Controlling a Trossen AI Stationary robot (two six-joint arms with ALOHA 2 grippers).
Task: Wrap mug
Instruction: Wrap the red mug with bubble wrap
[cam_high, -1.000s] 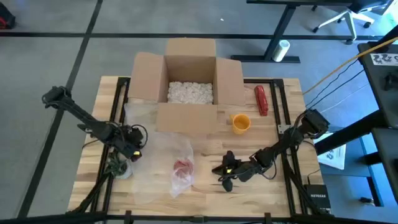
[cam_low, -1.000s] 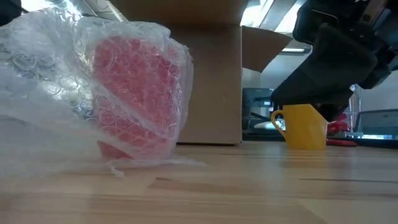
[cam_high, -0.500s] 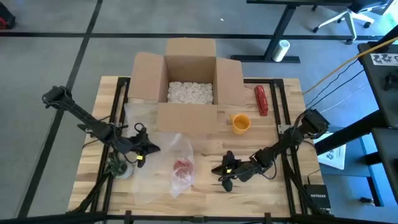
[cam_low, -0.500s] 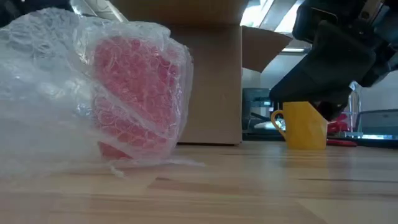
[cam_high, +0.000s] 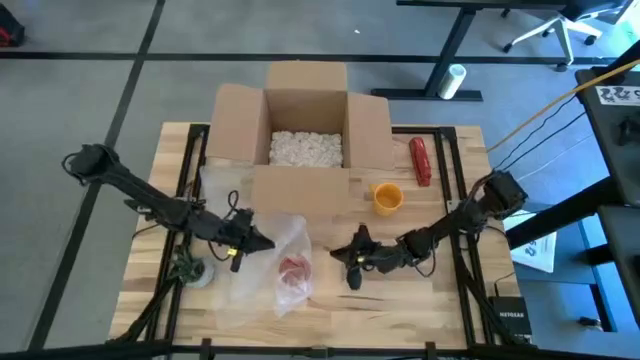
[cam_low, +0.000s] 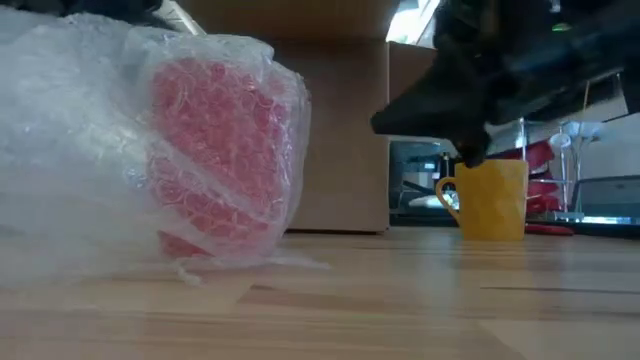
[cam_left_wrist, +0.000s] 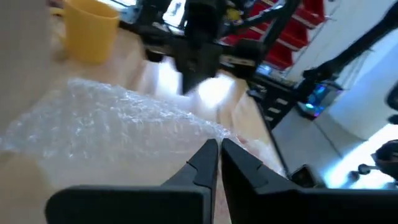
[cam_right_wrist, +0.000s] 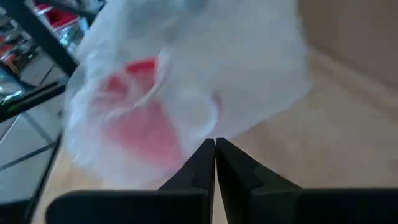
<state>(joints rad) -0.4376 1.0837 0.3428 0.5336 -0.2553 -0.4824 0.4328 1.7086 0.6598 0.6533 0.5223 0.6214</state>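
Fingers: both pairs are pressing together, grasping nothing.
Left gripper (cam_high: 262, 243): is hovering at the bubble wrap's (cam_high: 262, 262) edge.
Right gripper (cam_high: 340, 255): is pointing toward the red mug (cam_high: 294, 267).
Red mug: is lying bundled in wrap, in front of the cardboard box (cam_high: 303, 128).

The left arm reaches in low from the left edge of the table toward its middle, its forearm nearly level. The left gripper (cam_high: 262, 243) points to the right, fingers (cam_left_wrist: 202, 163) pressed together with only a thin slit between them. The right arm comes in from the right edge, bent at the elbow and stretched low toward the middle. The right gripper (cam_high: 345, 262) points left, facing the other one, and its fingers (cam_right_wrist: 202, 163) are likewise closed together.
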